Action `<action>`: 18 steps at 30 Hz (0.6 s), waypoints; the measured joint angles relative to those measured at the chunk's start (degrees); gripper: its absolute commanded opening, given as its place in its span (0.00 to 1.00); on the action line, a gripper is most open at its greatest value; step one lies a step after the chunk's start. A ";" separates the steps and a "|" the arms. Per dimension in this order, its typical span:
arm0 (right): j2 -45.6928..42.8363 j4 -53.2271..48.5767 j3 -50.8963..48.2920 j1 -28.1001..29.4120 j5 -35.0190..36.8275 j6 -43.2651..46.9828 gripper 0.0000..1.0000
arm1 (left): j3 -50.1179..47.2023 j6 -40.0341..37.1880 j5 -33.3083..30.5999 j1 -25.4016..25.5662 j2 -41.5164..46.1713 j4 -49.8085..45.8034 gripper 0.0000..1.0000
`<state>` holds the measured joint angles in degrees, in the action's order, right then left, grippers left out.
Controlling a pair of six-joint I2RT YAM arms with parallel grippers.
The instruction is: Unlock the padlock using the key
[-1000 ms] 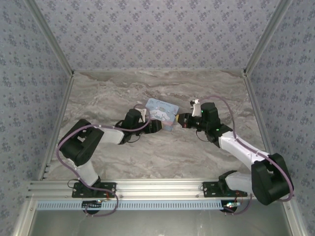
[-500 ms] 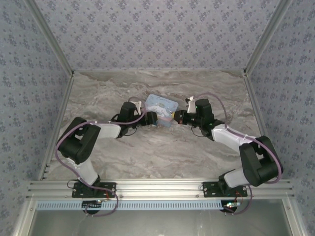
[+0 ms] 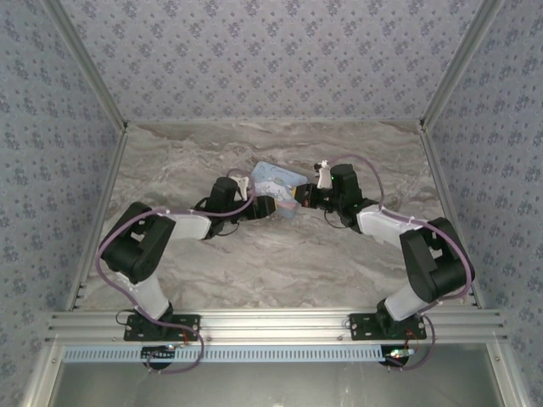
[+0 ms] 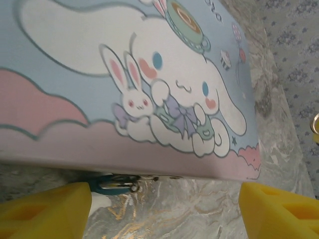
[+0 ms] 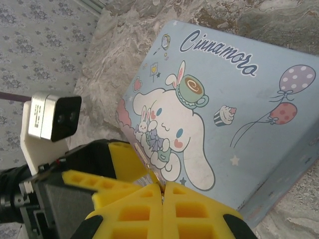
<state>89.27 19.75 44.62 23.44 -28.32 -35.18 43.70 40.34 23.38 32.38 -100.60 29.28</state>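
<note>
Yellow pads sit on my left end effector [image 4: 165,196]. They are spread wide apart, and I see nothing held between them. It lies low over the grey marble worktop [image 3: 254,263], just at the left side of the tin box [image 3: 278,178].

The tin box is pale blue. Its lid has a white cartoon animal with long ears, a small bunny and two balloons on it. It sits in the middle of the worktop, between my two arms.

From my left wrist I see the padlock [image 4: 113,185]. It is tiny and teal-blue with a bit of silver. It peeks out from under the tin's edge, right beside one of my left fingers [image 4: 45,211]. The tin hides most of it, so I cannot tell if it is locked.

On the right side of the tin is my right end effector [image 5: 162,191]. Its two yellow fingers are pressed tight together. They pinch the key [image 5: 148,167], a thin silvery bit that sticks out past the tips. The key points across the corner of the lid, toward my left end effector. I cannot tell if it touches the tin.
</note>
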 measured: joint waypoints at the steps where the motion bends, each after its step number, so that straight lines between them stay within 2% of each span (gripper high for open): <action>1: 0.24 0.22 0.00 0.00 0.00 0.00 0.00 | 0.00 0.11 0.04 0.28 -0.55 0.44 0.80; 8: 1.97 1.53 0.87 0.00 0.02 0.02 0.00 | 0.00 0.76 -0.44 0.63 -3.15 1.90 0.79; 18: 5.38 1.77 1.95 0.00 0.24 0.02 0.00 | -0.04 1.36 -0.90 0.68 -4.83 4.44 0.65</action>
<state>94.65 21.52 46.57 23.44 -28.08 -35.16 43.66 41.69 22.48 33.06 -105.43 33.71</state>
